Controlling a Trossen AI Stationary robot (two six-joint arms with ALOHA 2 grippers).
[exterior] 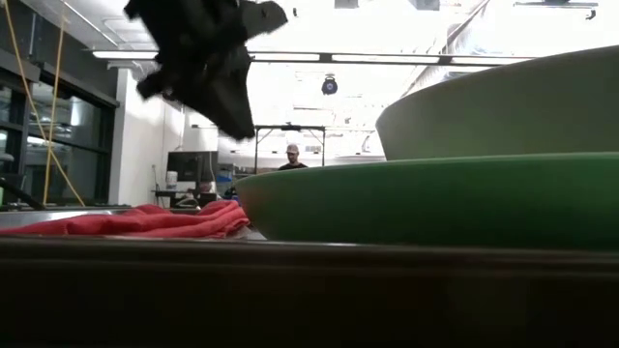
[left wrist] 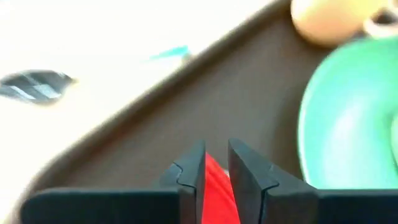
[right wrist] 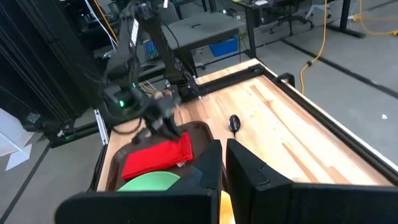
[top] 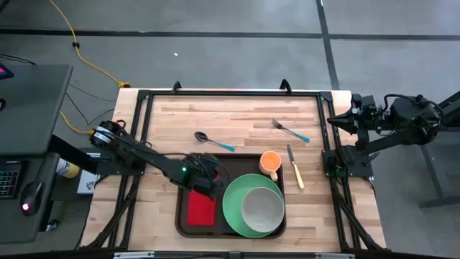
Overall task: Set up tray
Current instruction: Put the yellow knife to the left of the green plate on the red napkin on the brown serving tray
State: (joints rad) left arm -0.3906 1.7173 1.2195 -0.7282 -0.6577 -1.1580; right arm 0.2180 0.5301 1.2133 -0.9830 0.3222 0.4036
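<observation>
High view shows the large dark brown plastic tray point(top: 183, 219) with its raised rim lying at the lower centre of the frame on the pale wooden tabletop point(top: 237, 119). A folded red cloth napkin point(top: 200, 209) lies in its left part. A round green plate point(top: 233, 208) carrying a grey-white bowl point(top: 261, 207) fills its right part, and a small orange mug point(top: 270, 164) stands at the tray's upper right corner. The left tool point(top: 213, 185) hangs just above the napkin's upper end; in the left wrist view its fingers point(left wrist: 188, 180) stand slightly apart with red cloth showing between them, so I judge the napkin is being let go rather than gripped. The right tool point(top: 334, 119) waits at the right edge of the frame, well away from the tray, with its fingers point(right wrist: 244, 168) drawn together and empty. The cutlery lies outside the tray: a dark spoon with a blue handle point(top: 213, 141) above it, a blue-handled fork point(top: 290, 130) at upper right, and a knife with a yellow handle point(top: 295, 167) just right of the mug. So the setting looks about half done; the three utensils likely remain.
</observation>
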